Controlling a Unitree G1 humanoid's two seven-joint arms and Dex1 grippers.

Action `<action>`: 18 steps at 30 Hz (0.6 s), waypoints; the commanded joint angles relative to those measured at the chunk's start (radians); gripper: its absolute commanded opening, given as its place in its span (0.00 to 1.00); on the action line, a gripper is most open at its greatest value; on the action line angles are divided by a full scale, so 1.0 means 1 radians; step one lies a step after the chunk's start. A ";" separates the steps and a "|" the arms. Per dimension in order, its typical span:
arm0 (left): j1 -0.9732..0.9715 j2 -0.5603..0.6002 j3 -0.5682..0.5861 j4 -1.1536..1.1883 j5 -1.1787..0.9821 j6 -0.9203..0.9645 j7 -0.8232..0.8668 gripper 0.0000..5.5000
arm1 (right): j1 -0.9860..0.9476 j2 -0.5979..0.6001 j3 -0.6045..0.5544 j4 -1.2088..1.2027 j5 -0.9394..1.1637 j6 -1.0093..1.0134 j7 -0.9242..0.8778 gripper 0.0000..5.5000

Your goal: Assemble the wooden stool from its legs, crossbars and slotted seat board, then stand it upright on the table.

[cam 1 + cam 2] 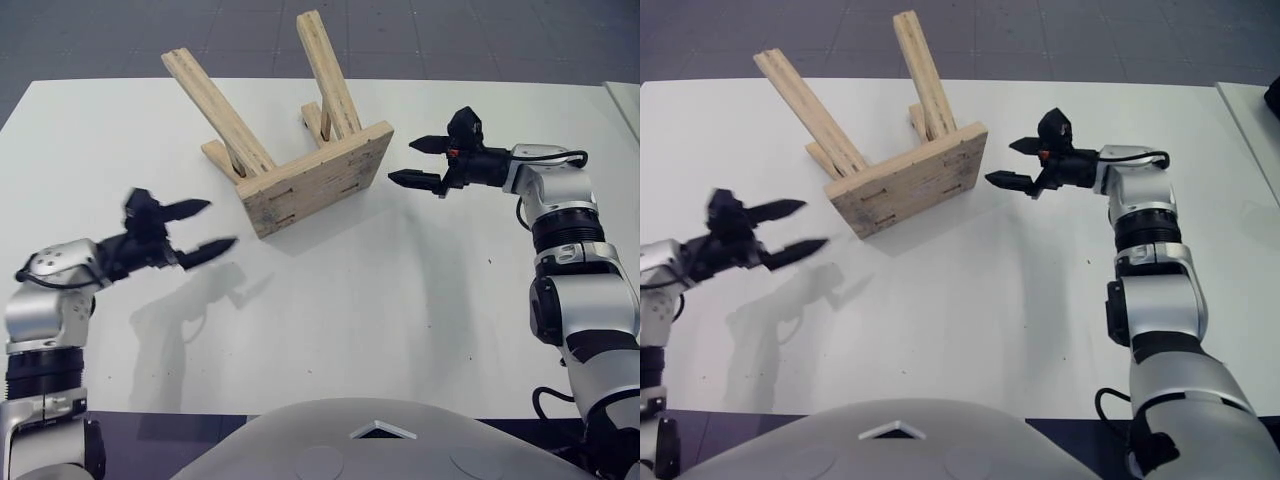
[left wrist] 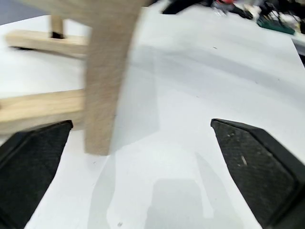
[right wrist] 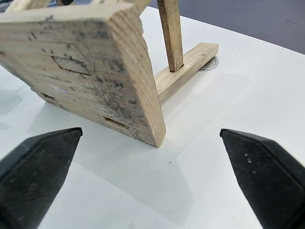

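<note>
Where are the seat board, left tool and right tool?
seat board [image 1: 318, 182], left eye view, flat top face.
left tool [image 1: 221, 223], left eye view, between its fingertips.
right tool [image 1: 400, 161], left eye view, between its fingertips.

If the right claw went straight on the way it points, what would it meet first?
Probably the end edge of the pale wooden slotted seat board, which stands on its side. The open right claw aims at it across a small gap, though exact height is unclear.
</note>
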 commanded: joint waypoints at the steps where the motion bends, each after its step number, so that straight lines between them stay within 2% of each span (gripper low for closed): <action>1: -0.095 -0.040 -0.096 0.045 0.121 -0.083 0.060 0.98 | -0.049 0.048 0.013 0.058 -0.031 -0.058 0.004 0.98; 9: -0.146 -0.037 -0.156 0.153 0.250 -0.167 0.116 0.98 | -0.139 0.113 0.012 0.202 -0.094 -0.160 -0.074 0.98; 18: -0.294 -0.146 -0.231 0.276 0.302 -0.241 0.157 0.98 | -0.161 0.162 -0.026 0.256 -0.090 -0.269 -0.053 0.98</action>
